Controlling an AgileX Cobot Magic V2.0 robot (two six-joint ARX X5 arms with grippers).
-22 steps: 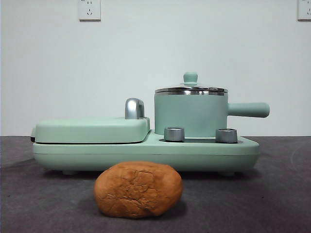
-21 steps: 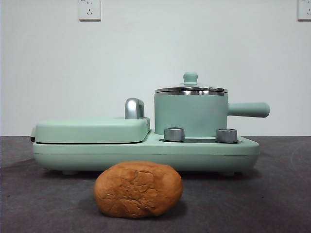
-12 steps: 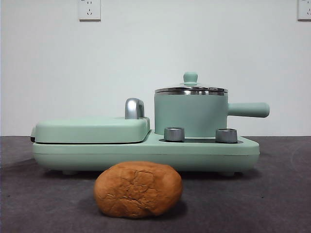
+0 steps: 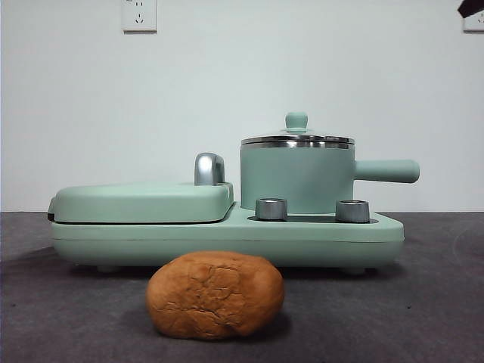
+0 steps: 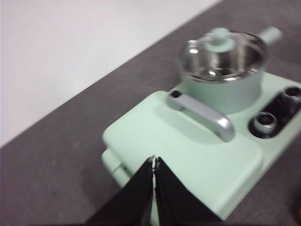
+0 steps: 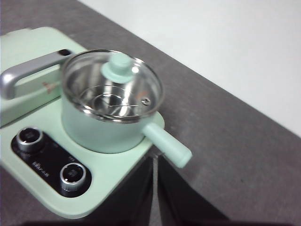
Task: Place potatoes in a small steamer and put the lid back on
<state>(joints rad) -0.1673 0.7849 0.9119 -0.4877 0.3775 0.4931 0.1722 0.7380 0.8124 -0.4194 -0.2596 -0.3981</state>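
The potato [image 4: 215, 294], an orange-brown cracked lump, lies on the dark table in front of the appliance. The mint-green steamer [image 4: 297, 179] stands on the appliance's right side, its side handle pointing right. The glass lid [image 4: 296, 138] with its green knob sits on it. The steamer also shows in the left wrist view [image 5: 221, 70] and the right wrist view [image 6: 110, 110], lid on [image 6: 113, 87]. My left gripper [image 5: 154, 162] is shut and empty above the griddle end. My right gripper [image 6: 154, 160] is shut and empty above the steamer's handle [image 6: 167, 143]. A black tip [image 4: 470, 7] shows at the top right corner.
The mint-green appliance base [image 4: 227, 234] carries a flat griddle cover [image 4: 140, 202] with a chrome handle [image 4: 209, 169] on its left and two steel dials [image 4: 271, 209] in front of the steamer. A white wall with sockets stands behind.
A black arm tip has come into the top right corner of the front view. The potato, steamer and lid have not moved.
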